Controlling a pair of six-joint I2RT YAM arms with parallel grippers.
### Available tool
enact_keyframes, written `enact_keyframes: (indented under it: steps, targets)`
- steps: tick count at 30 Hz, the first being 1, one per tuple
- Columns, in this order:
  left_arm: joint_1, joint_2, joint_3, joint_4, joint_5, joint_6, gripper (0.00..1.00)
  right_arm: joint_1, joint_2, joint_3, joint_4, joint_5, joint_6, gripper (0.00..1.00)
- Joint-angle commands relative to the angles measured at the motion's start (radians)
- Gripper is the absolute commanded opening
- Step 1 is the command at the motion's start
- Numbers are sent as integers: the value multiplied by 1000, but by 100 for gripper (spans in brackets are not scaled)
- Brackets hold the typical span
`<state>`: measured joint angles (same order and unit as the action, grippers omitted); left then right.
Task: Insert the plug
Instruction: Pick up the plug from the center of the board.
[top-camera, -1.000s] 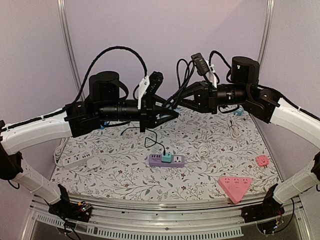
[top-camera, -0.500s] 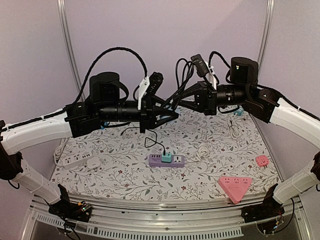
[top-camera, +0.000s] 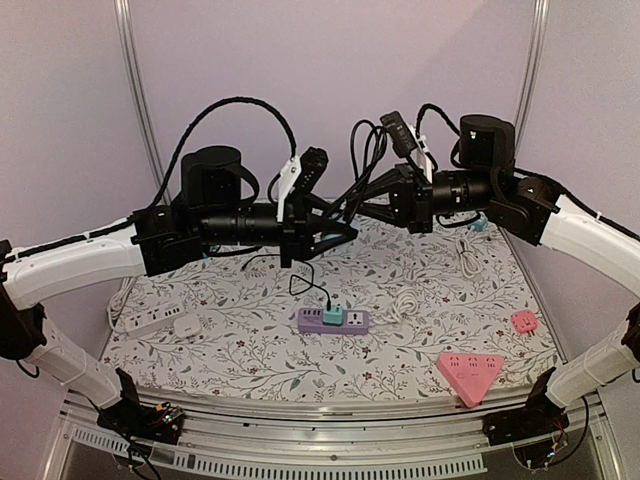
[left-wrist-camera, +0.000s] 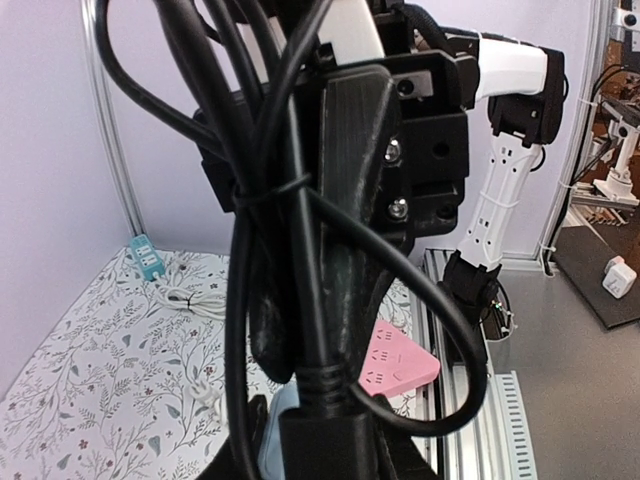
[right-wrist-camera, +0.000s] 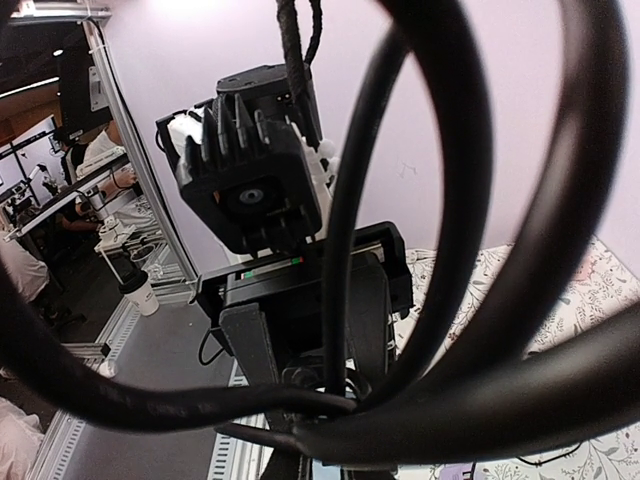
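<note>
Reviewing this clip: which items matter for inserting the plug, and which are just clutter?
Job: black cable, held in mid-air; light-blue block in my left gripper, likely the target.
Lying about: white strip, pink triangular strip, small pink socket, white cord, teal strip.

Floral-print counter (top-camera: 250, 365) ahead of my bases carried: purple power strip (top-camera: 352, 321) mid-counter. White power strip (top-camera: 145, 322) sat at the left edge, white adapter (top-camera: 186, 324) just beside it. Pink triangular strip (top-camera: 470, 372) lay near right, small pink socket (top-camera: 524, 321) far right. White cord coil (top-camera: 403, 300) lay right of the purple one.
</note>
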<state>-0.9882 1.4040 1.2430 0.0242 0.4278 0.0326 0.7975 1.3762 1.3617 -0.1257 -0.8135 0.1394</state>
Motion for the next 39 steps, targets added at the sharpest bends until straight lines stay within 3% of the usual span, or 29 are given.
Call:
enact_keyframes:
  steps: [1, 9, 11, 12, 14, 18, 21, 26, 39]
  targets:
    - [-21, 14, -10, 48, -20, 10, 27, 5, -2, 5, -59, 60, -13, 0]
    - [-20, -13, -38, 14, -72, 45, 68, -6, -16, -6, -61, 124, -25, 0]
    - [-19, -26, -53, 5, -92, 49, 89, -14, -13, -7, -62, 127, -21, 0]
    - [-18, -40, -61, 0, -102, 55, 94, -18, -11, -7, -63, 126, -19, 0]
    - [-14, -57, -80, -16, -125, 72, 99, -21, -12, -4, -67, 115, -21, 0]
    - [14, -102, -118, -21, -155, 78, 99, -23, -19, 13, -96, 27, -57, 0]
    - [38, -98, -112, -20, -117, 55, 94, -24, -24, 19, -102, -19, -80, 0]
    - [39, -14, -43, -81, -23, 8, 76, -24, -28, 26, -102, -28, -87, 0]
    - [36, 6, -17, -64, 46, -24, 0, -24, -40, 24, -120, -24, -93, 0]
